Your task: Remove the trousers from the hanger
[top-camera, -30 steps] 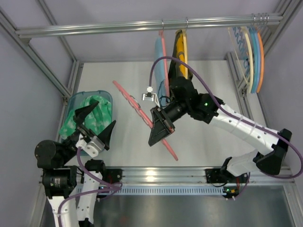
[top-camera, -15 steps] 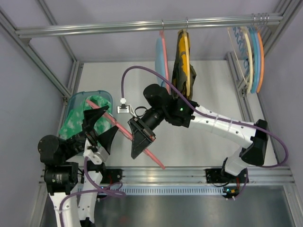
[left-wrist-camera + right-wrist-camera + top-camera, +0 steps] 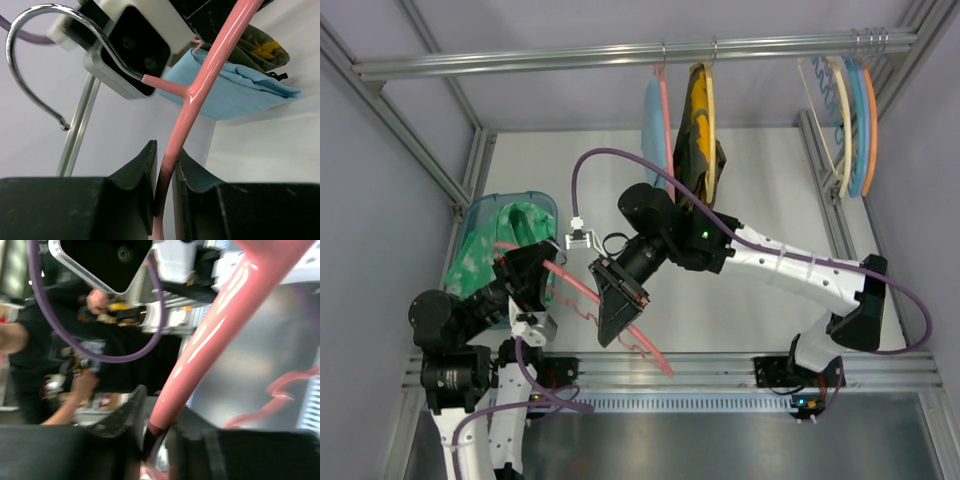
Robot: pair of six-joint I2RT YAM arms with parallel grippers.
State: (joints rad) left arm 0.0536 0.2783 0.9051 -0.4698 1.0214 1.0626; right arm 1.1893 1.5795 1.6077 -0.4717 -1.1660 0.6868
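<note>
The green trousers (image 3: 510, 235) lie bunched in a teal bin (image 3: 480, 212) at the left, off the hanger. The bare salmon-pink hanger (image 3: 576, 286) slants from my left gripper (image 3: 542, 272) down to the table's front edge. My left gripper (image 3: 165, 175) is shut on the hanger's pink arm (image 3: 210, 65) just below its metal hook (image 3: 27, 60). My right gripper (image 3: 612, 330) stands further along the same hanger. In the right wrist view the pink bar (image 3: 225, 325) runs between that gripper's (image 3: 157, 430) fingers, which stand slightly open, with a gap on the left side.
A rail (image 3: 640, 55) crosses the back. A light blue garment (image 3: 655, 125) and a yellow-and-black garment (image 3: 700, 130) hang from it. Several empty hangers (image 3: 845, 120) hang at the far right. The right arm stretches across the middle of the table.
My right arm carried the hanger leftward to my left gripper. The left jaws closed on the hanger's arm. My right jaws loosened from their grip on the hanger.
</note>
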